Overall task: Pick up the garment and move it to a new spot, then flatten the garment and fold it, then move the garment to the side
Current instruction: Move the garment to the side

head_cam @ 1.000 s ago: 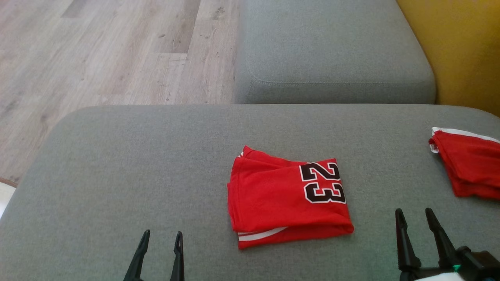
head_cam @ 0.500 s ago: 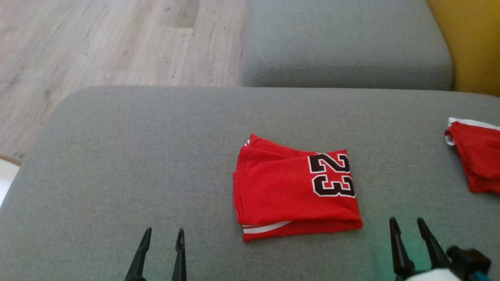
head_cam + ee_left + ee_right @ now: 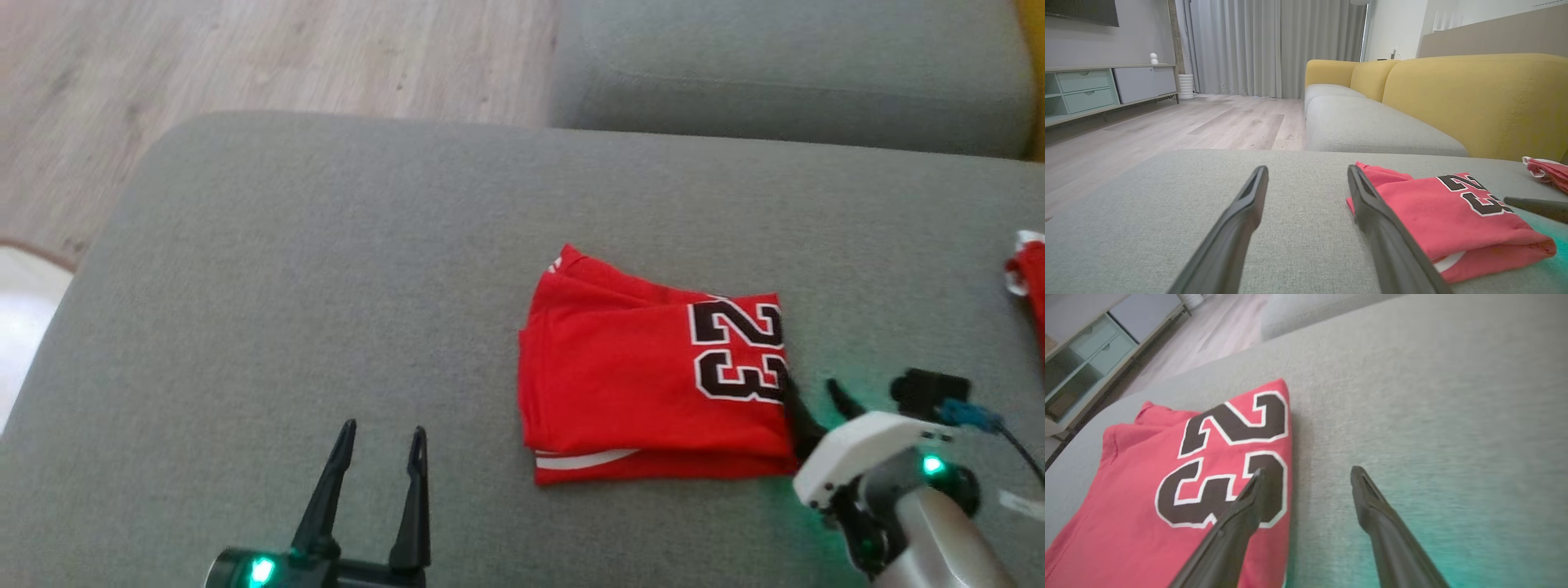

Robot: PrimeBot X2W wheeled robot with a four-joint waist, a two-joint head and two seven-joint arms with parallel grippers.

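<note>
A folded red garment (image 3: 653, 384) with a black "23" lies in the middle of the grey cushion (image 3: 326, 286); it also shows as the garment (image 3: 1449, 212) and the garment (image 3: 1167, 486). My right gripper (image 3: 812, 390) is open at the garment's right edge, one finger over the number, the other over bare cushion; the right wrist view shows the gripper (image 3: 1306, 473) straddling that edge. My left gripper (image 3: 384, 433) stands open and empty to the garment's lower left, seen as the gripper (image 3: 1306, 171) in its own view.
A second red-and-white garment (image 3: 1030, 278) lies at the cushion's right edge, also seen as the garment (image 3: 1547, 171). Another grey seat (image 3: 784, 73) sits beyond, with a yellow backrest (image 3: 1474, 98). Wood floor (image 3: 245, 57) lies to the left.
The head camera has tilted and shifted. My right gripper has moved forward and left up to the garment's right edge. The left gripper sits a little higher in view. The garment has not moved.
</note>
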